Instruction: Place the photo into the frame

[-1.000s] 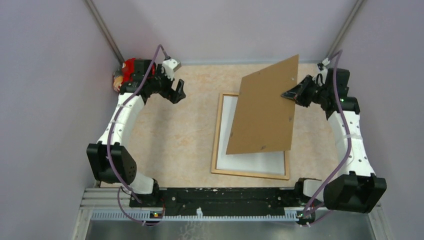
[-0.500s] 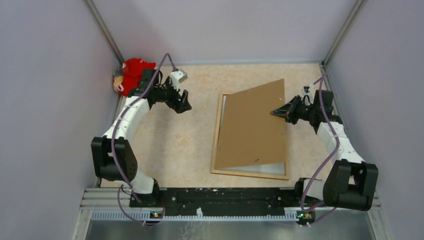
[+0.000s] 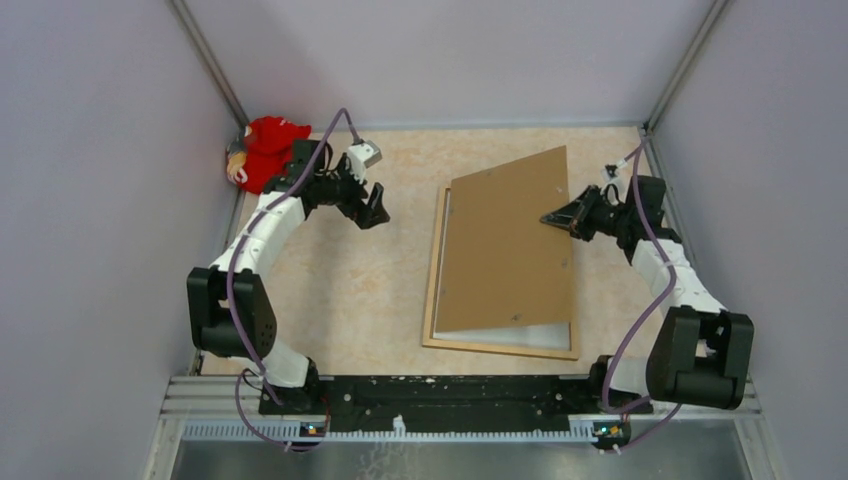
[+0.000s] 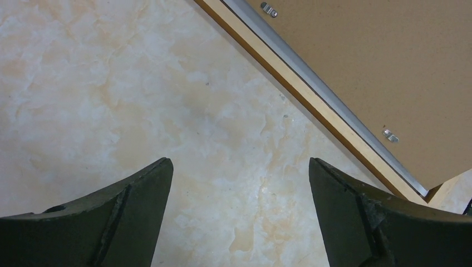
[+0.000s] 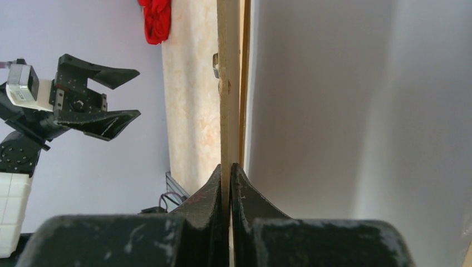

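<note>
Frame [image 3: 500, 347] golden-brown, thin; white photo [image 3: 532, 335] strip showing; right pincer [image 3: 550, 217] pinching backing board [image 3: 505, 250]; left pincer [image 3: 370, 210] spread.

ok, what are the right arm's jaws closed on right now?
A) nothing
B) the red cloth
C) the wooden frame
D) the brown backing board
D: the right wrist view shows the right jaws pinching the thin edge of the backing board, which overhead sits tilted over the frame.
</note>
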